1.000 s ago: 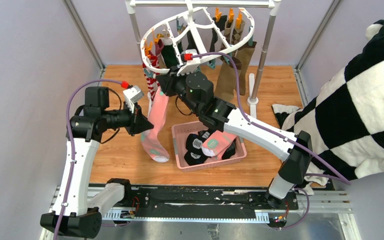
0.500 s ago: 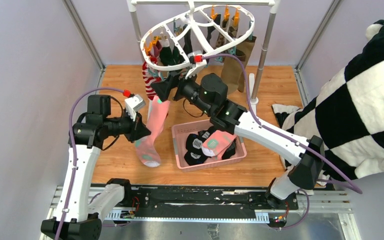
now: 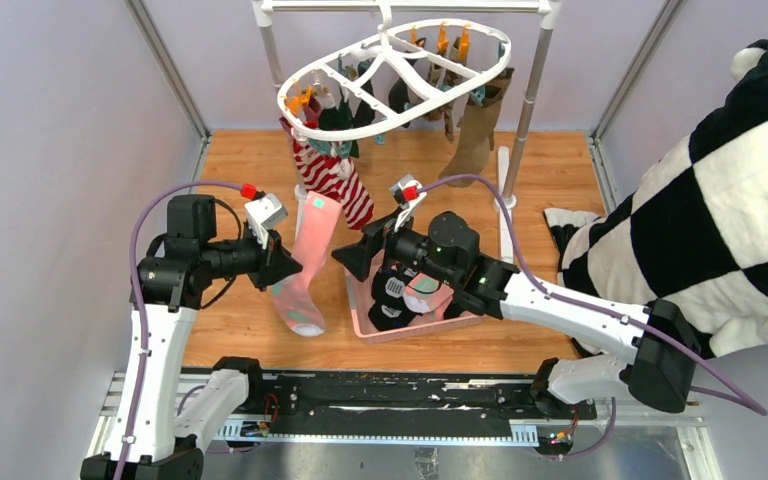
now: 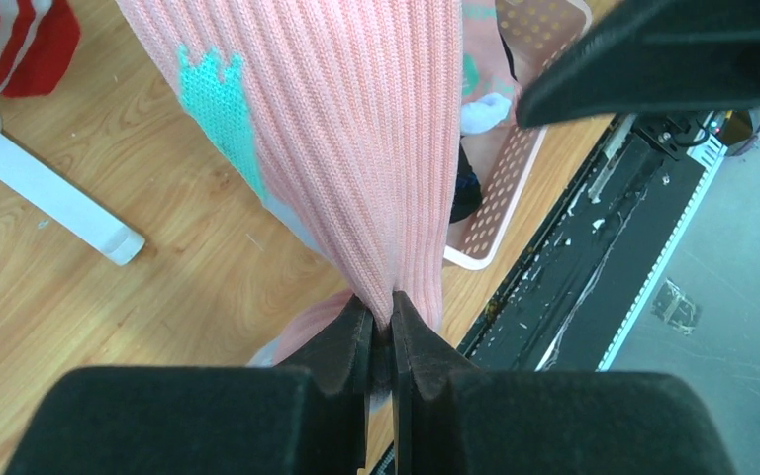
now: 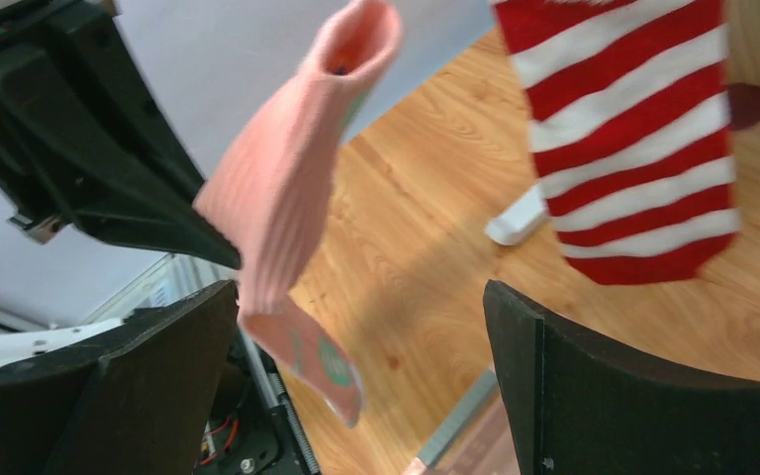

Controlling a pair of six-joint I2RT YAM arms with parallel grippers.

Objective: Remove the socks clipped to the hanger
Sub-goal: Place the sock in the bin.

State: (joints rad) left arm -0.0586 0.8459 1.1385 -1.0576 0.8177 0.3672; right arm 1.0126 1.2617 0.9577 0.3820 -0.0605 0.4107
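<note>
The right gripper (image 3: 360, 255) has just let go and dropped away from the white clip hanger (image 3: 284, 98). Its jaws now gape wide and empty, low over the left edge of the pink basket (image 3: 430, 325). A second ago it was up at the hanger's near rim, tilting the frame down. The frame has since swung back to hang nearly level from the rack. This means the long pink sock (image 3: 310, 250) is off its clip. Its open cuff stands free below the hanger, and nothing holds it from above. The left gripper (image 4: 381, 317) alone carries it, jaws pinched almost shut on a fold of the ribbed knit about halfway down. The foot dangles toward the wooden bench (image 3: 250, 170), just left of the basket. The red-and-white striped sock (image 3: 332, 178) still hangs clipped, just beside the pink one's cuff, with darker socks further along the frame.
</note>
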